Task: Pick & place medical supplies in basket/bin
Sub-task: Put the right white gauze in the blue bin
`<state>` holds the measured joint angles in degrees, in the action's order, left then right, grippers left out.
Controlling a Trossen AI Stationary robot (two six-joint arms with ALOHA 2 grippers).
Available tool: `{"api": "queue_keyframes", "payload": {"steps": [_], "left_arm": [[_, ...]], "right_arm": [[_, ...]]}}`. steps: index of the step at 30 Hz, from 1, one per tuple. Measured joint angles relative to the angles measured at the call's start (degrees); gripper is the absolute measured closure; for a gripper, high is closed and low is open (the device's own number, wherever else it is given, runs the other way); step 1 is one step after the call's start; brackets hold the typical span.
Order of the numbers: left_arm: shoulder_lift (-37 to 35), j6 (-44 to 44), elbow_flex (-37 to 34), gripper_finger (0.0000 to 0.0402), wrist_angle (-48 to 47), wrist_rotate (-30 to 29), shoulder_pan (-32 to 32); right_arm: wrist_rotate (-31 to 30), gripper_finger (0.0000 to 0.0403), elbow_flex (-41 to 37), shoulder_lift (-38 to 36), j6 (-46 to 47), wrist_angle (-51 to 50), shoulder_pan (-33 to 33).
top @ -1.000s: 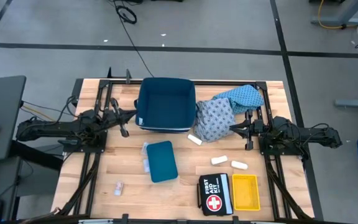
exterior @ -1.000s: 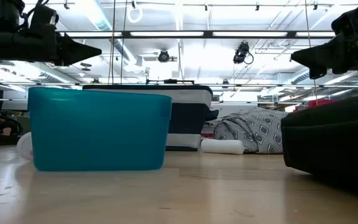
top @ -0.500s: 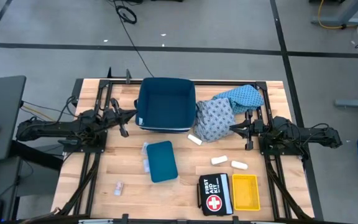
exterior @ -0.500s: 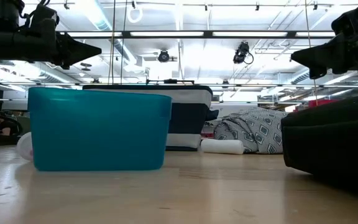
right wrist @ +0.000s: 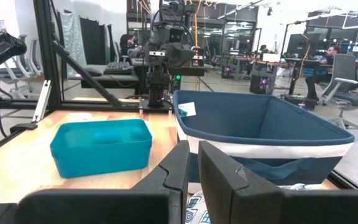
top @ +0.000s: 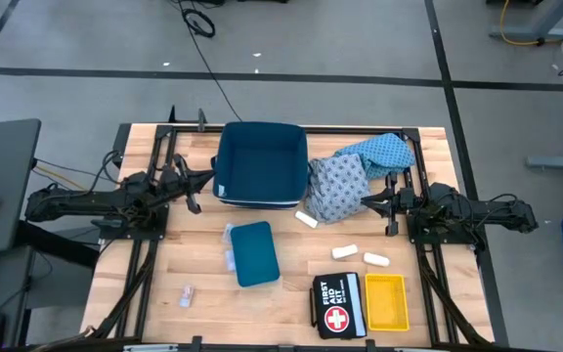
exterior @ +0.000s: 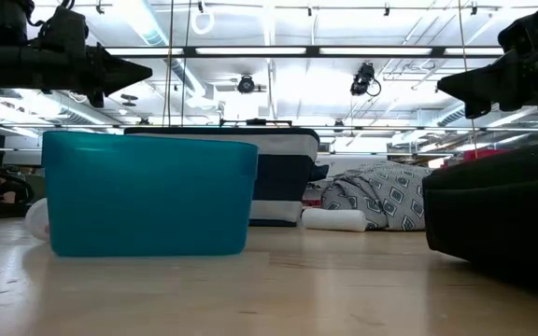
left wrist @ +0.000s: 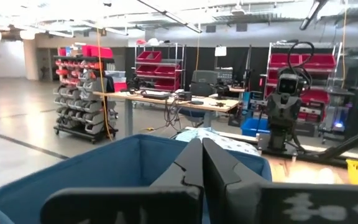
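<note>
1. We see the wooden worktop (top: 291,293) carrying everything, with both arms parked at its sides and nothing yet in the dark-blue basket (top: 259,164) at the back centre.
2. Just beside the basket's right wall lie the two cloth garments: a grey-blue patterned one (top: 338,189) and a light-blue one (top: 379,152) behind it, overlapping. We judge these the riskiest pick: soft cloth may drag its neighbour or drape over the basket rim instead of dropping in.
3. A small teal bin (top: 254,252) sits in front of the basket, and a first aid kit pouch (top: 338,305) with a yellow tray (top: 386,301) sits near the front edge.
4. The left gripper (top: 203,180) hovers just left of the basket, its jaws pressed together and empty. Swinging in from here, it could clip the basket wall and shove it.
5. The right gripper (top: 368,202) hangs close to the grey-blue garment, jaws nearly together with only a thin slit, holding nothing. It must open before descending or it will merely press the cloth.
6. Three white rolls (top: 306,219) (top: 344,252) (top: 376,259) lie loose between garments and kit; they could roll away if nudged.
7. A tiny pale packet (top: 186,291) lies front left, flat enough to slip a pinch.
</note>
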<state>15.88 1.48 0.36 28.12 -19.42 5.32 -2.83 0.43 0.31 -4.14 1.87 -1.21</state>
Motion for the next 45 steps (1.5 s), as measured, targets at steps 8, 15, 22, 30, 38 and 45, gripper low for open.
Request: {"api": "queue_keyframes", "payload": {"steps": [8,15,22,30,38,45], "left_arm": [[0.0,-2.1,0.0,0.0402,-0.03,-0.07,0.0],[0.0,-1.8,0.0,0.0402,-0.03,-0.21,0.02],[0.0,-6.05,0.0,0.0402,-0.04,0.54,-0.06],[0.01,-14.7,0.0,0.04,-1.15,5.91,-0.07],[0.04,-15.87,0.0,0.0315,-5.07,6.44,-0.07],[1.79,-11.28,0.0,0.019,-6.05,6.48,-0.09]], "right_arm": [[-3.32,0.0357,0.0,0.05,0.25,3.5,0.0],[-2.47,0.0357,0.01,0.03,0.44,7.5,0.01],[-7.84,0.0357,0.0,0.05,4.39,7.36,0.0],[-7.71,0.0357,0.02,0.05,13.55,4.25,0.01],[-4.87,0.0264,0.0,2.44,18.46,0.03,0.08],[-5.11,0.0159,0.06,8.95,13.77,2.26,0.02]]}}
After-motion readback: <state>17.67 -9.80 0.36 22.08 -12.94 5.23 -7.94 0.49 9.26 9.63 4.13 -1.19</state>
